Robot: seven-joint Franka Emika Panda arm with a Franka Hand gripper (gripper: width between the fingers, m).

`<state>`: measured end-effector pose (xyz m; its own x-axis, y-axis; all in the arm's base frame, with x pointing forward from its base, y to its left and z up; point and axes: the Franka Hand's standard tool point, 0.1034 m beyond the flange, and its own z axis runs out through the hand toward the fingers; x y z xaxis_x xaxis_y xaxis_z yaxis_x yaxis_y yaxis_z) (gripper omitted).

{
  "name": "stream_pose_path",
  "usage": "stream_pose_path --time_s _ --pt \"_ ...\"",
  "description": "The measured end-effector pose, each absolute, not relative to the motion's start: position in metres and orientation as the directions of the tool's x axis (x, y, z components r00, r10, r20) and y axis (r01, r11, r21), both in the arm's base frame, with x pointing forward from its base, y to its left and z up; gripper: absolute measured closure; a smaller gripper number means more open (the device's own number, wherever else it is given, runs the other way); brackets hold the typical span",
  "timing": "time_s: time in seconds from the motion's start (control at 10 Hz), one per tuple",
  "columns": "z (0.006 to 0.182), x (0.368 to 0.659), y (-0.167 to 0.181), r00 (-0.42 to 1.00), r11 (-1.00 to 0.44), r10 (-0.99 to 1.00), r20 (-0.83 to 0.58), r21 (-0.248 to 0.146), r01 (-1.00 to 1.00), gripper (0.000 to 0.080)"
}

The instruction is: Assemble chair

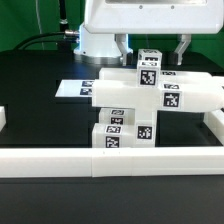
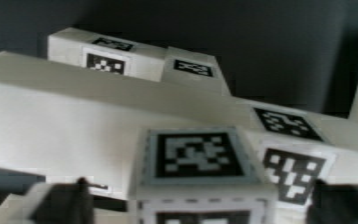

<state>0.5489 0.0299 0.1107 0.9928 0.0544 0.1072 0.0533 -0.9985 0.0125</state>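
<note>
One white robot arm (image 1: 115,20) carries one pincer (image 1: 152,58) with two dark fingers (image 1: 122,47). There is one black bench (image 1: 40,65).

On the bench stands one cluster of chunky glossy white plastic chair parts (image 1: 150,97). At least three pieces can be told apart: one small cube (image 1: 148,70), one long flat panel (image 1: 192,97) and one lower group of blocks (image 1: 125,132). The exact number of pieces cannot be told.

Three long plain white border rails show: one front rail (image 1: 100,162), one side rail (image 1: 215,125) and one short rail end (image 1: 3,118). There is one thin flat white marker board (image 1: 70,90).

At least five black-and-white square tags (image 1: 170,98) show on the cluster in the exterior view. At least seven such tags show in the wrist view.
</note>
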Motion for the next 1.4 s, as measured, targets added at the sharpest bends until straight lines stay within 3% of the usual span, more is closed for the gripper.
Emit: stream_pose_path --time_s 0.1,0.2,0.3,0.6,1.0,1.4 --pt "0.1107 0.5490 0.0281 0.993 -0.999 0.047 0.107 0.011 0.046 0.0408" --pt "0.1106 0.5489 0.0281 0.993 -0.999 0.048 0.107 0.012 0.047 0.0408" --pt "0.1106 0.5489 0.0280 0.994 -0.999 0.038 0.107 0.011 0.037 0.0531" --pt "0.1106 0.5489 0.0278 0.994 -1.000 -0.008 0.108 0.004 -0.009 0.0531" --pt "0.1090 0.5479 0.0205 0.917 -0.926 -0.377 0.128 -0.054 -0.373 0.0531" --pt "0.1091 0.5482 0.0203 0.777 -0.784 -0.620 0.108 -0.097 -0.612 0.0531"
